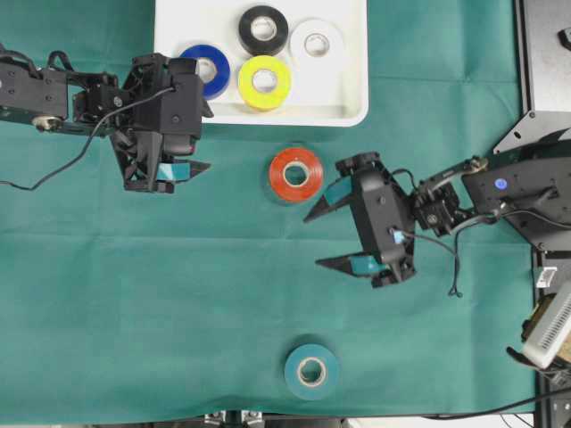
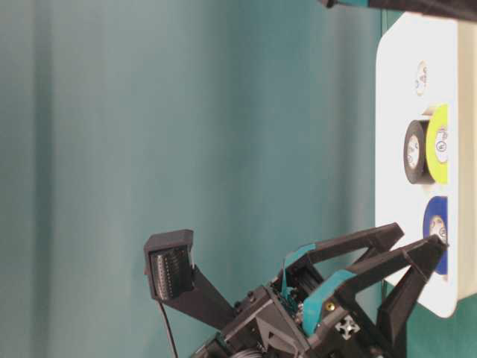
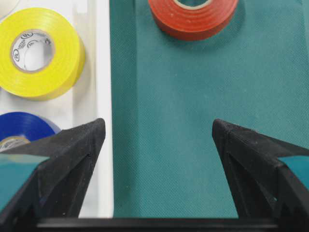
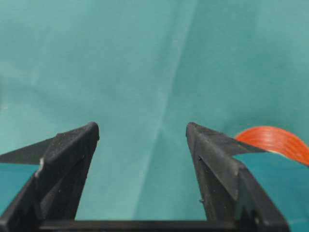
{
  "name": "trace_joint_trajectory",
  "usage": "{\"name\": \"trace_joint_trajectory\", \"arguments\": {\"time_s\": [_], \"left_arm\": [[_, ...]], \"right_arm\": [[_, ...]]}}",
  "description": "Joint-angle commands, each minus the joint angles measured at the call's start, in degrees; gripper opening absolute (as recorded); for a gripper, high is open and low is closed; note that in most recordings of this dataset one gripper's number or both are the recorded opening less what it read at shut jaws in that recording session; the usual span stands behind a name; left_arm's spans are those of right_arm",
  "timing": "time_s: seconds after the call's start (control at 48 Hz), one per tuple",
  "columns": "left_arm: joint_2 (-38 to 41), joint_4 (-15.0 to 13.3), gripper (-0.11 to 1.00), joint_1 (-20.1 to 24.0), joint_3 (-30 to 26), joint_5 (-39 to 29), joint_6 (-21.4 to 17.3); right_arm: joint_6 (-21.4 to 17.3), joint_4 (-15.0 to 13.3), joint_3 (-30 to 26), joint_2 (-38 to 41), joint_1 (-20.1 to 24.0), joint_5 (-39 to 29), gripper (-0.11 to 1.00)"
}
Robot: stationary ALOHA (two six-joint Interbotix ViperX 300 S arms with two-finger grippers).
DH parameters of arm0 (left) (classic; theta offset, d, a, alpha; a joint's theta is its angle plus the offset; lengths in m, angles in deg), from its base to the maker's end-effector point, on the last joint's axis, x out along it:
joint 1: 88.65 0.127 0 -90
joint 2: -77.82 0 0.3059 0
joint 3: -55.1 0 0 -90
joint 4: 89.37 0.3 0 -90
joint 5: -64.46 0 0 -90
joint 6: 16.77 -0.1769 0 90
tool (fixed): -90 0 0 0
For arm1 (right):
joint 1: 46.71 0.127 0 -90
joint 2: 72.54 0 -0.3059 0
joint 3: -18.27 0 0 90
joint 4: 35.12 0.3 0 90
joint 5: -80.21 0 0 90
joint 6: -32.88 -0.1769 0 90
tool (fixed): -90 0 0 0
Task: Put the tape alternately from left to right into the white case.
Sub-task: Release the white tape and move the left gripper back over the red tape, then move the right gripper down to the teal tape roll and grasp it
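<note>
The white case [image 1: 350, 89] lies at the top and holds a blue [image 1: 206, 70], a black [image 1: 263, 31], a white [image 1: 317, 40] and a yellow [image 1: 264, 82] tape roll. A red roll [image 1: 296, 175] lies flat on the cloth just below the case. A teal roll [image 1: 311, 371] sits near the front edge. My left gripper [image 1: 211, 140] hovers open and empty at the case's lower left corner, left of the red roll [image 3: 193, 17]. My right gripper [image 1: 311, 242] is open and empty, below and right of the red roll [image 4: 277, 140], which peeks past one finger.
Green cloth [image 1: 178, 294] covers the table. Grey equipment and cables [image 1: 544, 80] stand along the right edge. In the left wrist view the case's rim [image 3: 102, 72] runs past the left finger, with the yellow roll [image 3: 38, 53] and blue roll [image 3: 24, 128] inside.
</note>
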Motion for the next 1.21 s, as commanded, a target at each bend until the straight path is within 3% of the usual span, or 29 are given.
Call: {"name": "trace_joint_trajectory", "arguments": {"time_s": [0.0,0.792,1.188], "left_arm": [[-0.9,-0.1,0.66,-0.2,-0.8,0.4,0.0],[-0.9,-0.1,0.66,-0.2,-0.8,0.4,0.1],[-0.9,-0.1,0.66,-0.1,-0.7,0.4,0.0]], "right_arm": [[-0.1,0.1,-0.5,-0.5,1.4,0.4,0.76],[-0.2,0.4,-1.8,0.7,10.5,2.5,0.76],[-0.4,0.4,-11.3,11.6,15.3,2.0,0.76]]}}
